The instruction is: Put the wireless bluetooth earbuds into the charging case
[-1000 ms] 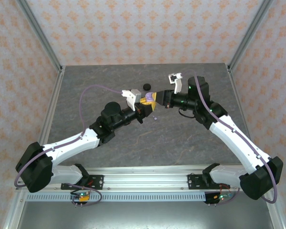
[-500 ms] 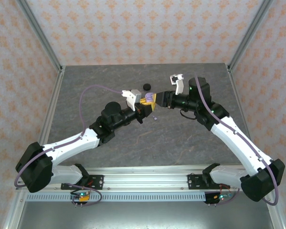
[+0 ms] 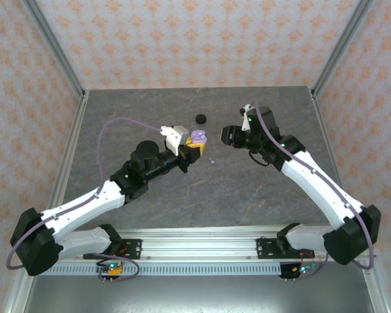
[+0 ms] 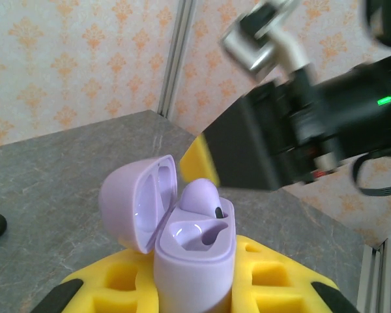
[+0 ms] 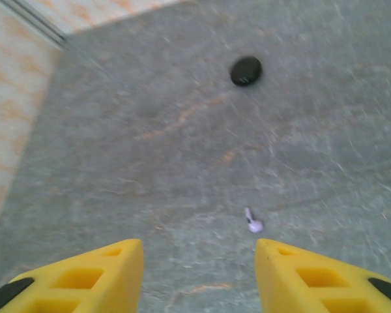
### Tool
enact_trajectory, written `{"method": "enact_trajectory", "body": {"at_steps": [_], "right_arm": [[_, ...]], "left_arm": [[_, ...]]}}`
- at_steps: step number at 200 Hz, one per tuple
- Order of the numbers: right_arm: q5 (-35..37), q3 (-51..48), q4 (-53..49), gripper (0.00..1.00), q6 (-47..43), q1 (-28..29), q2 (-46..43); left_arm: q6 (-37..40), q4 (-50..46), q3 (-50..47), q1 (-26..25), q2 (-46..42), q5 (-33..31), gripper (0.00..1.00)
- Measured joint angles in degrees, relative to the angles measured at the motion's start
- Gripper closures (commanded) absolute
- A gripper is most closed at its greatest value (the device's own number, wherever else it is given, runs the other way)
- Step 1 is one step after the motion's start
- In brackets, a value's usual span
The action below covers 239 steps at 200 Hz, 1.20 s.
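Earbud [image 4: 201, 195] in case [image 4: 195, 257]; left end effector [image 3: 193, 147] clamps case, arm [image 3: 98, 199] stretched forward.

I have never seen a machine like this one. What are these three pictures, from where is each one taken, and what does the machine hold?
These are two robot arms, left and right, bolted at the near edge of a grey table. One picture is taken from above and behind them; the other two come from small cameras on the wrists. The left tool is shut on an open lavender charging case, with one lavender earbud already seated inside. The right tool is open and holds nothing. On the table lie a second lavender earbud and a small black disc.
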Motion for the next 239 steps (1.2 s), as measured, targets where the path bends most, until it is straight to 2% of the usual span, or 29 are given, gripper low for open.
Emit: {"method": "enact_trajectory", "body": {"at_steps": [42,99,143,179,239], "right_arm": [[0.5,0.15,-1.73,0.54,-0.04,-0.07,10.64],[-1.73,7.48,-2.95,0.76,-1.79,-0.07,27.78],[-0.07,15.13,-4.9,0.86,-1.66,-0.07,38.56],[0.79,19.58,-7.41,0.91,-1.75,-0.07,43.78],[-0.09,21.99,-10.43,0.92,-2.36,-0.07,47.28]], "left_arm": [[2.25,-5.77,-0.07,0.0,-4.92,-0.39,0.88],[3.43,-10.34,-0.63,0.0,-8.07,-1.01,0.88],[3.43,-12.35,-0.68,0.0,-8.22,-1.75,0.89],[3.43,-12.83,-1.03,0.0,-8.66,-2.16,0.88],[3.41,-12.87,-1.51,0.0,-8.85,-2.97,0.89]]}}
